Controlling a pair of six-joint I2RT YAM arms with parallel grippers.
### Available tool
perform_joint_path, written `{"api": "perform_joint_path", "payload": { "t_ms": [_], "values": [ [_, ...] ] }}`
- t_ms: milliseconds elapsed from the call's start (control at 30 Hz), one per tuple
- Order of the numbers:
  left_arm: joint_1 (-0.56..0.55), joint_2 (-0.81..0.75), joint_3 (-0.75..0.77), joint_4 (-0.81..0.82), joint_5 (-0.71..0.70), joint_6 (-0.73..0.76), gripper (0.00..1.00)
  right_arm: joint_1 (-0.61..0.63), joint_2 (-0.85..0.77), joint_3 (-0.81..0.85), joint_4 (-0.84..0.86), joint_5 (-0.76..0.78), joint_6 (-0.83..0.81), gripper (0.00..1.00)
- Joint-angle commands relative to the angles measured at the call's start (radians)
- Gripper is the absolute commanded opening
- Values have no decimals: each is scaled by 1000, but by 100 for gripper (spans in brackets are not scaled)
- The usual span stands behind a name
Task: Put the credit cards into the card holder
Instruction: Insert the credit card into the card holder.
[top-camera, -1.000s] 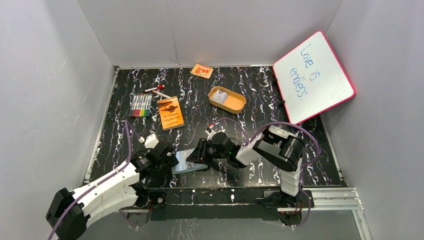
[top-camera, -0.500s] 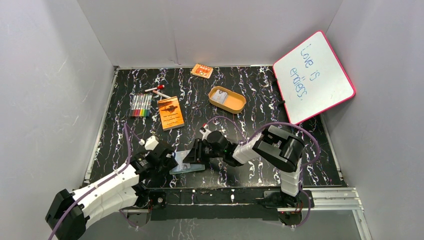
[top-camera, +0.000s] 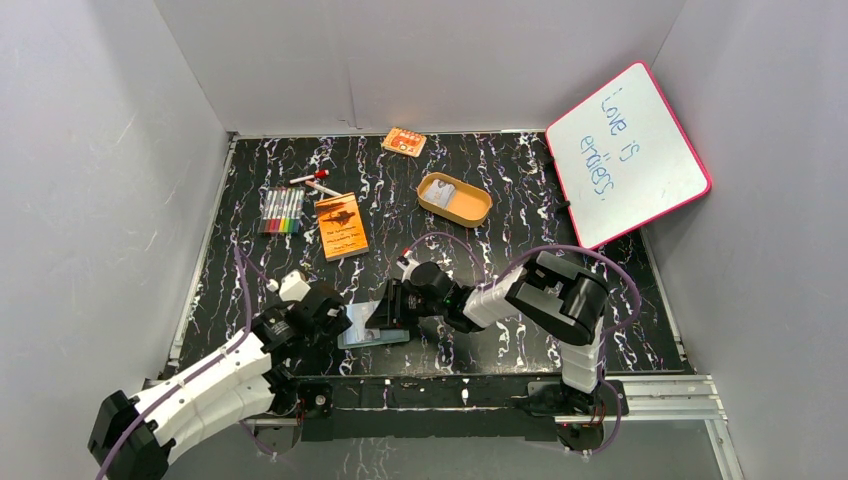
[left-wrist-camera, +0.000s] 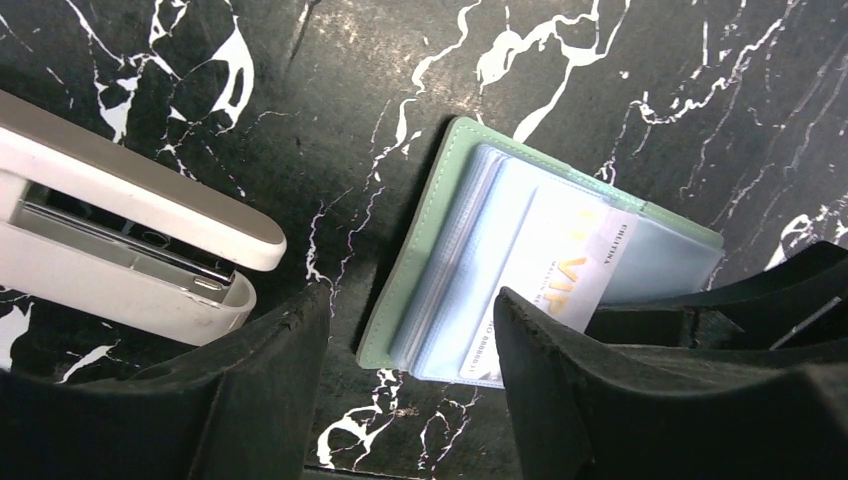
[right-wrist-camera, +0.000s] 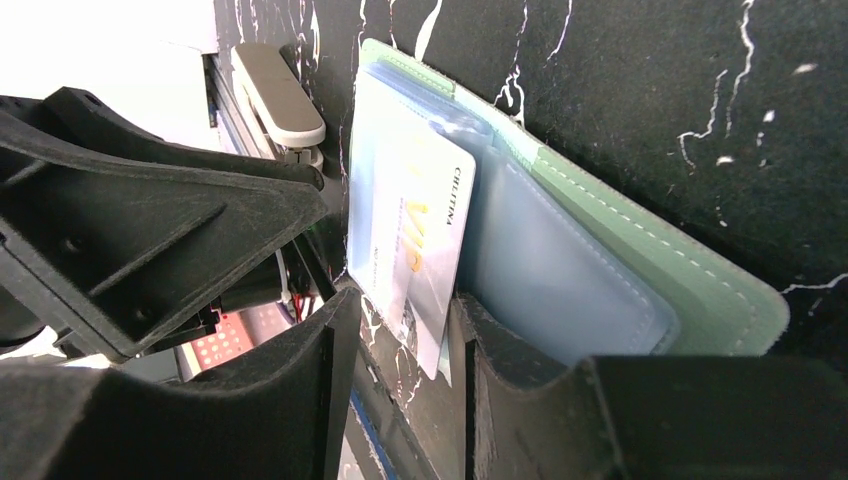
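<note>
From above, the right gripper (top-camera: 386, 316) covers part of the card holder (top-camera: 360, 331) at the table's near edge. In the right wrist view the credit card's (right-wrist-camera: 415, 230) lower edge runs behind the fingers (right-wrist-camera: 560, 420); whether they pinch it is unclear.

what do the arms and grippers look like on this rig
Both the left arm and right arm have white shells with chunky black joints. A thin purple cable runs along each. The left gripper and right gripper are matte black and wedge-shaped.

Credit card (left-wrist-camera: 560, 275) on the open card holder (left-wrist-camera: 425, 230), tray (top-camera: 476, 206) well behind.
</note>
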Motion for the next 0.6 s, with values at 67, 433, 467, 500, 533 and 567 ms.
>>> {"api": "perform_joint_path", "payload": {
  "t_ms": [67,433,467,500,533,567],
  "values": [
    [8,23,2,24,-18,-19,59,4,-46,18,-27,18,-38,47],
    [63,-120,-165,233,155,-47,61,5,-76,-27,7,14,-51,51],
    [63,-132,-172,236,156,-56,60,5,-74,-24,6,13,-54,51],
    [63,-143,-177,238,157,-60,60,4,-73,-21,4,12,-56,51],
    [63,-151,-179,239,158,-61,60,4,-73,-16,0,10,-60,51],
    [63,-158,-182,245,159,-62,59,4,-71,-11,-2,6,-62,51]
  ]
}}
